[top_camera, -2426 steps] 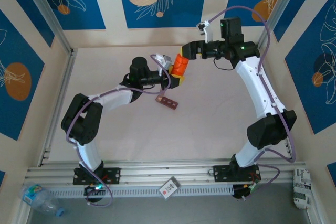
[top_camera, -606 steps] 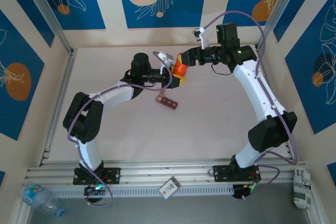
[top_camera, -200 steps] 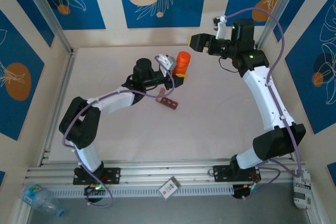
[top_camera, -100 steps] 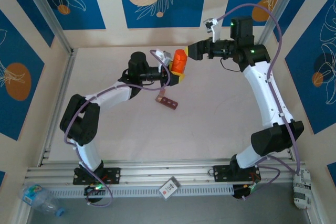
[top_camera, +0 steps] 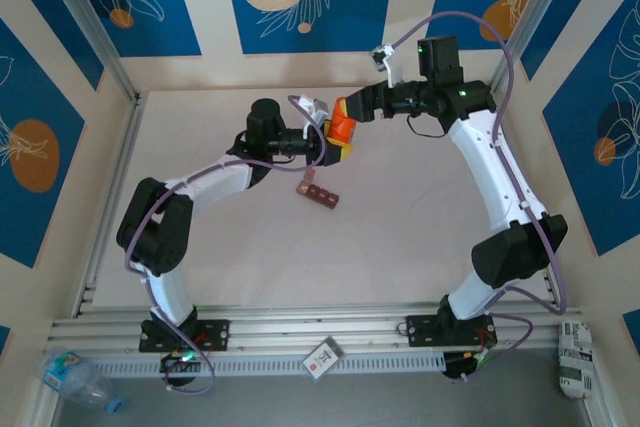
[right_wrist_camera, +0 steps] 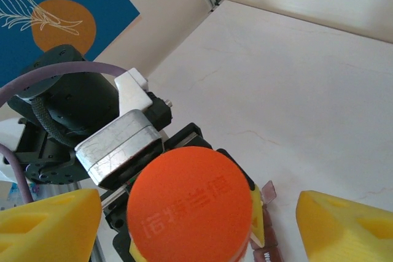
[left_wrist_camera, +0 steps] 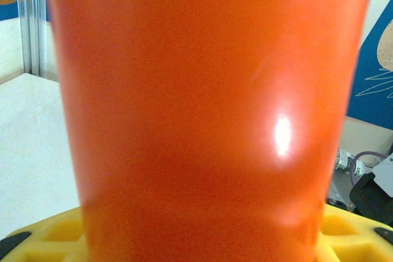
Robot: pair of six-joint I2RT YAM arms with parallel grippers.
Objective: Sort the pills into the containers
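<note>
The left gripper [top_camera: 337, 139] pinches a small orange cylindrical plastic bottle [top_camera: 344, 127] between its yellow fingers [left_wrist_camera: 46, 234]. In the left wrist view the wall of the orange bottle [left_wrist_camera: 202, 121] stands very close in front of the camera, and the yellow finger parts lie at its left and right lower sides, pressed against it.

The right gripper [top_camera: 346, 109] comes from the far right and meets the cap end of the orange bottle, at the far middle of the white table [top_camera: 230, 247]. In the right wrist view the round orange cap [right_wrist_camera: 190, 210], with raised signs on its top, faces the camera and sits between the two yellow fingertips [right_wrist_camera: 49, 222] of the right gripper [right_wrist_camera: 196, 225]. The jaws are spread wide. There is a gap between the cap and each fingertip, so they stand around the cap and do not touch it.

The containers [top_camera: 320, 195], a short dark reddish-brown strip of four small square compartments joined in a row, lie on the table on the near side of the orange bottle, a little to the left of it. The strip lies at a slant, near the middle of the table, and is apart from both grippers. In the right wrist view a small dark piece of it [right_wrist_camera: 263, 251] shows at the bottom edge, just beside the cap. I cannot tell if the compartments hold any pill.
</note>
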